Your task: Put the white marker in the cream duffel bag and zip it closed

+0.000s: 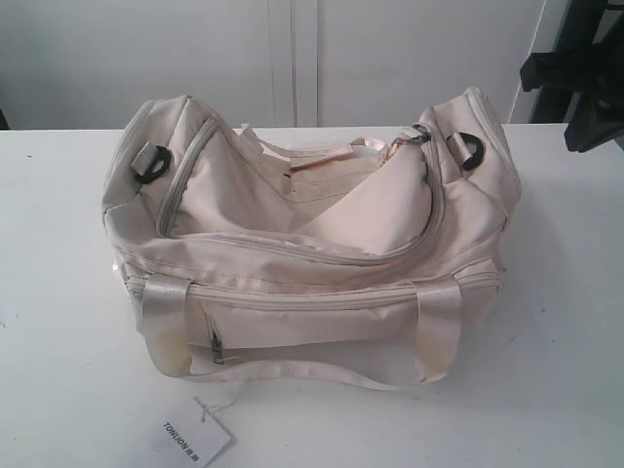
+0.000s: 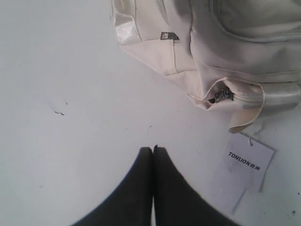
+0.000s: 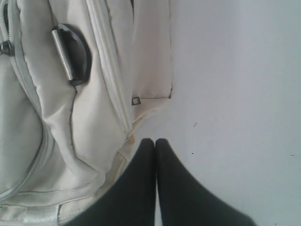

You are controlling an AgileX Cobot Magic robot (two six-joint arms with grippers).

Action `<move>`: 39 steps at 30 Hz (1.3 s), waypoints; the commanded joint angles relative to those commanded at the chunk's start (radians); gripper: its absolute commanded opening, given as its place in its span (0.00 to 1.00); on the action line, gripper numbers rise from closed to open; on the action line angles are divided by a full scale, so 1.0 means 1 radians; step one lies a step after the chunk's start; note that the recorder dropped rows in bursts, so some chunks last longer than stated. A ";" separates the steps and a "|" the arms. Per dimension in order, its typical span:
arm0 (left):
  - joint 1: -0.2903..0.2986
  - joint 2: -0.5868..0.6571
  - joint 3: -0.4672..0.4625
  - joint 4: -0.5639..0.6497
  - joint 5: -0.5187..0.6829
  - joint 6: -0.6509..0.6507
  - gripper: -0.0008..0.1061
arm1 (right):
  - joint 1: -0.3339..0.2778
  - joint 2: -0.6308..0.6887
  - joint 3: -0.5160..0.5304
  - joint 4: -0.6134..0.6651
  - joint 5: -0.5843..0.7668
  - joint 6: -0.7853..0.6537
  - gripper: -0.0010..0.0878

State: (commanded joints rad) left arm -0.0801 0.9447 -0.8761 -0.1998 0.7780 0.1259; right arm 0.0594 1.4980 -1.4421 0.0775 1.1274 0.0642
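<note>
**Cream bag mid-surface, both grippers shut and empty**

The bag [image 1: 312, 244] lies in the middle of the white surface [image 1: 58, 312]. One long side faces the near edge and its back is close to the far edge. Its top panel sags inward. The main zip [image 1: 292, 255] curves around that panel from one end to the other. A metal pull [image 1: 421, 134] sits at the right end, just beside a black ring [image 1: 470, 151]. A second black ring [image 1: 149, 164] hangs at the left end. Whether the main zip is shut along its whole run cannot be told.

A pocket zip [image 1: 312, 297] runs straight across the side that faces the near edge, between the two shiny straps of the handle [image 1: 292, 376]. The handle's loop lies flat on the surface. A white tag [image 1: 197, 441] printed TONLION rests by the near edge, towards the left.

The left gripper [image 2: 153, 149] is closed, its two dark fingers pressed together with nothing between them. It hangs over bare surface, apart from the bag's fabric. The tag is near it, and a small metal pull [image 2: 221, 95] shows on the bag beyond.

The right gripper [image 3: 154, 140] is likewise closed and holds nothing. Its tips hang in the air to the right of the bag, clear of its end.
</note>
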 joint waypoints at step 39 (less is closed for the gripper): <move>0.010 -0.945 0.876 0.028 -0.518 0.011 0.01 | 0.000 0.000 0.000 0.003 -0.004 0.000 0.01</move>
State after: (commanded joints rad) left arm -0.0704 0.0000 0.0000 -0.1721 0.2603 0.1365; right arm 0.0594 1.4980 -1.4421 0.0800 1.1232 0.0642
